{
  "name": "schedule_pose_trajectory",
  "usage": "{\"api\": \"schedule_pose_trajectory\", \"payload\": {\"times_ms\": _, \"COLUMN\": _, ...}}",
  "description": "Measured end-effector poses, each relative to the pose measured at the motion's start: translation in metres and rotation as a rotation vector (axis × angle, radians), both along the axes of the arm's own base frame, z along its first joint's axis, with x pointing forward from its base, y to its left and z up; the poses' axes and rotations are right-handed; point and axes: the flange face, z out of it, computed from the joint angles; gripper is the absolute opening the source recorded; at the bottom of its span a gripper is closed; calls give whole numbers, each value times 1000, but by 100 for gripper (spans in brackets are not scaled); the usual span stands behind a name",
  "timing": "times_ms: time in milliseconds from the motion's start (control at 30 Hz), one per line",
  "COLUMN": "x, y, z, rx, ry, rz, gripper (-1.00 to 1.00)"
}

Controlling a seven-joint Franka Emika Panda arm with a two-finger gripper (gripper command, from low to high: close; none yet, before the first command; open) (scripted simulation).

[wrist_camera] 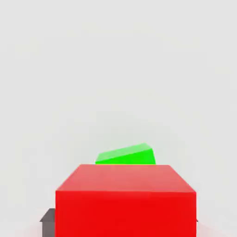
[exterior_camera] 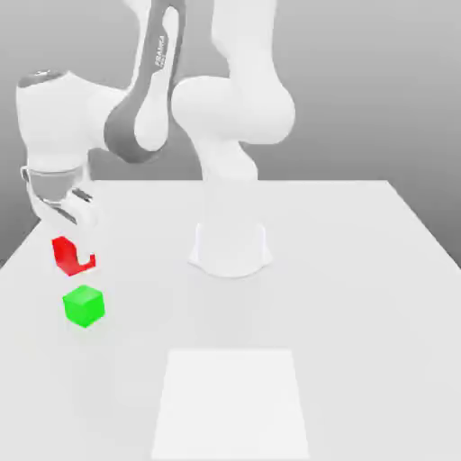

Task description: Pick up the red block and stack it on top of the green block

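— Exterior view first: what do we see?
— Our white arm's gripper (exterior_camera: 79, 236) hangs at the exterior view's left, fingers closed on the small matte red cube (exterior_camera: 67, 254), lifted clear of the white table (exterior_camera: 360, 270). The small matte green cube (exterior_camera: 85, 305) sits on the table just below it in the picture.
— And hand view?
— We see the red cube (wrist_camera: 125, 199) held up close, the green cube (wrist_camera: 127, 154) showing beyond its far edge

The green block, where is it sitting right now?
The green block sits on the white table at the exterior view's left, just below the red block in the picture.
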Motion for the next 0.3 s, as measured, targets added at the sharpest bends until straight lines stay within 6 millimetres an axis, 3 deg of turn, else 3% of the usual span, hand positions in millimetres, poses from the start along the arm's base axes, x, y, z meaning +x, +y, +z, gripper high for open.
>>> {"api": "schedule_pose_trajectory", "payload": {"times_ms": 167, "x": 0, "y": 1, "z": -38, "rx": 0, "ry": 0, "rz": 0, "gripper": -100}}
{"api": "schedule_pose_trajectory", "payload": {"times_ms": 200, "x": -1, "y": 2, "z": -46, "rx": -1, "ry": 2, "rz": -1, "gripper": 100}}
{"api": "schedule_pose_trajectory", "payload": {"times_ms": 300, "x": 5, "y": 6, "z": -46, "rx": -1, "ry": 2, "rz": 23, "gripper": 100}}
